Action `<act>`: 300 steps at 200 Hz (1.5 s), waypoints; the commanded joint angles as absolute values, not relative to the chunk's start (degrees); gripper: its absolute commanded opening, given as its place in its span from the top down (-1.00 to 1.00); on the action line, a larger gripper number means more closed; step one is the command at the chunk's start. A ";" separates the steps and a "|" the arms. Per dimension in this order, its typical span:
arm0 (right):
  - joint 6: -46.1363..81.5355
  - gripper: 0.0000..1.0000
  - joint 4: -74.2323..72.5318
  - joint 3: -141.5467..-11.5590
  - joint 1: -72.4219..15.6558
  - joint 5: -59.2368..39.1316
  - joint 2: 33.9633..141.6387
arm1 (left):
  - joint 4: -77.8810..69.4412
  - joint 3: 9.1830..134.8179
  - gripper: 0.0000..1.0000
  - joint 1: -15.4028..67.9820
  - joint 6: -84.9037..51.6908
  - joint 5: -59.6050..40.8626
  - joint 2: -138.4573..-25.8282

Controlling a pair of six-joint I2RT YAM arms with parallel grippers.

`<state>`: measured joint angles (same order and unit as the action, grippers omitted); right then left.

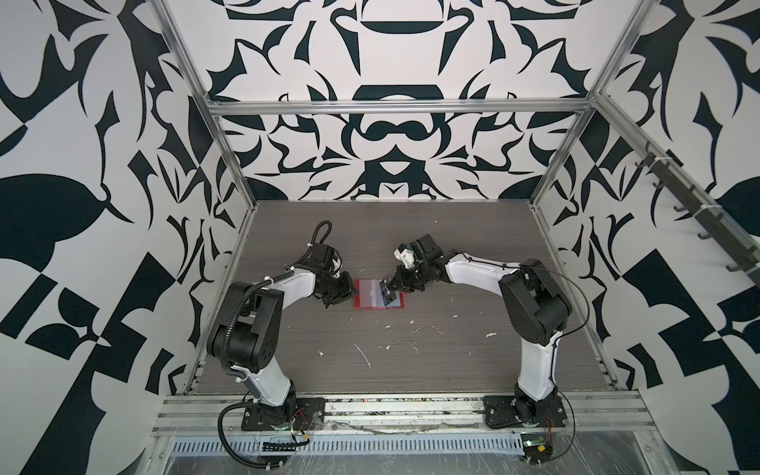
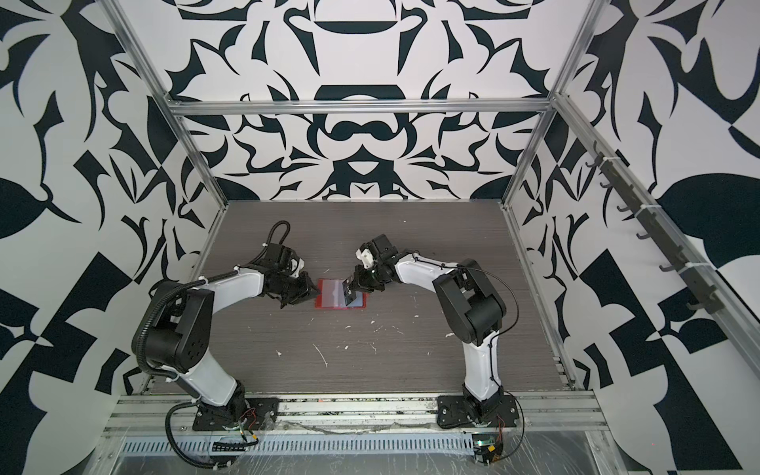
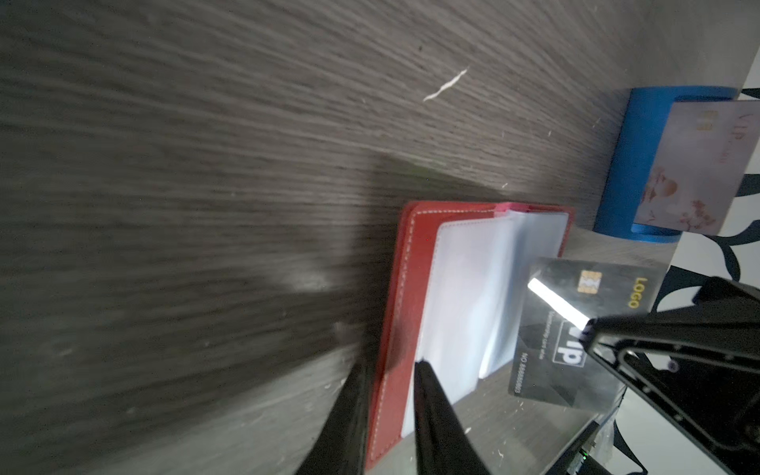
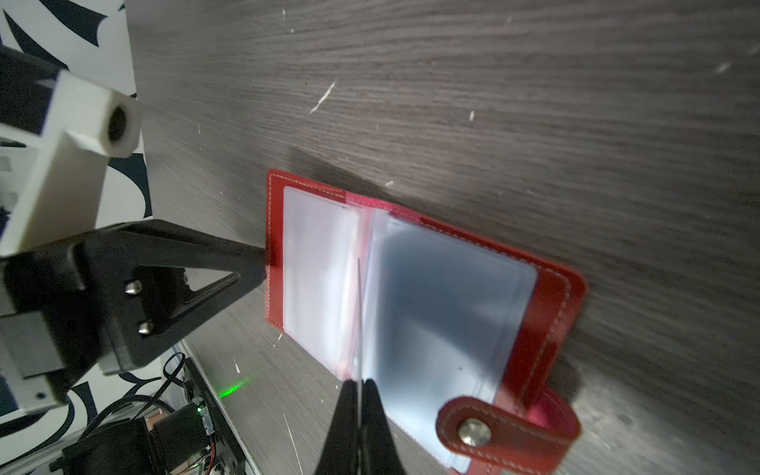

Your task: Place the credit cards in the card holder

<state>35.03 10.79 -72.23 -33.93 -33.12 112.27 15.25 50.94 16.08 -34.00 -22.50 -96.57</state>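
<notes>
Two cards showed: a dark one [image 3: 575, 329] over the single red holder [image 3: 415, 296], a pale one [image 3: 695, 168] in one blue rack [image 3: 629, 164] beyond it.

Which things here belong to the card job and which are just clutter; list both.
Job:
- black card, pinched in the right gripper
- pale card standing in the blue rack
- red card holder, open, its cover edge between the left gripper fingers

Lying about:
- white flecks on the table
</notes>
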 commanded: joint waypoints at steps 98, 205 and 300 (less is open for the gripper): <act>36.06 1.00 6.93 -73.83 -34.33 -37.34 115.30 | 15.64 50.45 0.70 16.00 -34.54 -20.90 -100.27; 35.36 1.00 8.65 -73.19 -34.94 -30.59 111.90 | 15.82 50.80 0.74 15.99 -34.19 -20.13 -101.62; 35.36 1.00 6.75 -72.42 -35.24 -30.67 111.00 | 16.16 50.99 0.74 16.00 -33.93 -19.68 -102.01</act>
